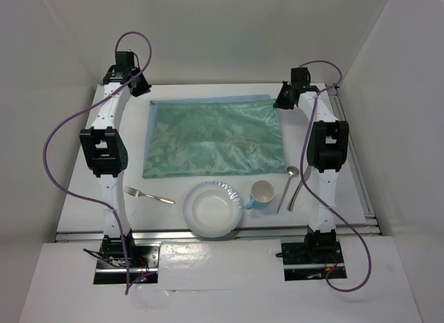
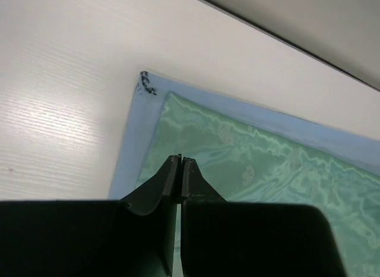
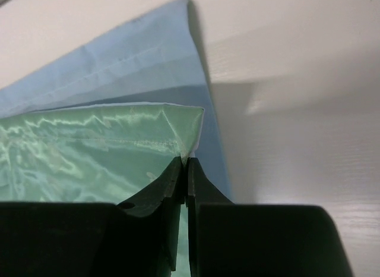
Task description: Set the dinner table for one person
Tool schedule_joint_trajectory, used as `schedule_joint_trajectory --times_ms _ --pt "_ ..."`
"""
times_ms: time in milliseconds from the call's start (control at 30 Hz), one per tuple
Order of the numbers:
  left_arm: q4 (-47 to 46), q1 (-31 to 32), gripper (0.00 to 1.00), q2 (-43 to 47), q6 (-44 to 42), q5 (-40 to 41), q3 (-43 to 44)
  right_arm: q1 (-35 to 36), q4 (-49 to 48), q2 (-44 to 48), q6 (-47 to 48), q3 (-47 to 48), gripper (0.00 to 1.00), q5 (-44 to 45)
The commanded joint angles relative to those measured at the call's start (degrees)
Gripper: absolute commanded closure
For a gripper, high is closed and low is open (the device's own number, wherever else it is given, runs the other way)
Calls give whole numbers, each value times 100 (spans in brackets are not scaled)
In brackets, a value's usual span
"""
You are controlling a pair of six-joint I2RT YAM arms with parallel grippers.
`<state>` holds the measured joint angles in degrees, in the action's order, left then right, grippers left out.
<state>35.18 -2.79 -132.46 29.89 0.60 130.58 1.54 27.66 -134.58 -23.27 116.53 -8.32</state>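
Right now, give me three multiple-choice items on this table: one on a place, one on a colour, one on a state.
1. Where does the fork lie?
A) left of the plate
B) on the plate
C) in the mug

2. What colour is the border of the mat?
A) red
B) blue
C) yellow

3. What is the right gripper doing?
A) open above the plate
B) holding the spoon
C) shut on the mat's corner

Key:
1 A: the top view shows it on the dinner table, beside the plate's left rim.
2 B: both wrist views show a blue edge around the green.
3 C: its wrist view shows the fingers pinched on the raised green corner.
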Motion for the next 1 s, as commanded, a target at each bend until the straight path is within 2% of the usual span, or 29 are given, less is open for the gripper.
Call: schedule_joint_trajectory --times_ms 0,67,333,367,400,500,533,700,967 --pt "-37 -108 100 168 -115 -16 28 66 -278 424 50 388 100 -152" --pt "-37 -108 100 168 -115 -68 98 66 -532 424 -2 388 100 -267" --pt "33 -170 100 -367 -107 -377 345 118 -349 64 -2 863 100 -443" --pt "33 -170 97 -524 -106 -464 345 118 -349 64 -2 767 100 -443" --pt "33 -170 82 -604 -106 -569 345 118 -349 116 -2 714 100 -443" --pt "33 -170 59 -895 -106 -623 345 118 -402 169 -2 625 100 -372" --pt "33 -170 55 -956 -106 -623 345 118 -402 169 -2 625 100 -372" --pt "33 33 46 -1202 -247 -228 345 118 -349 169 50 625 100 -267" --pt "33 138 45 -1458 -361 -34 292 118 -296 169 50 573 100 -267"
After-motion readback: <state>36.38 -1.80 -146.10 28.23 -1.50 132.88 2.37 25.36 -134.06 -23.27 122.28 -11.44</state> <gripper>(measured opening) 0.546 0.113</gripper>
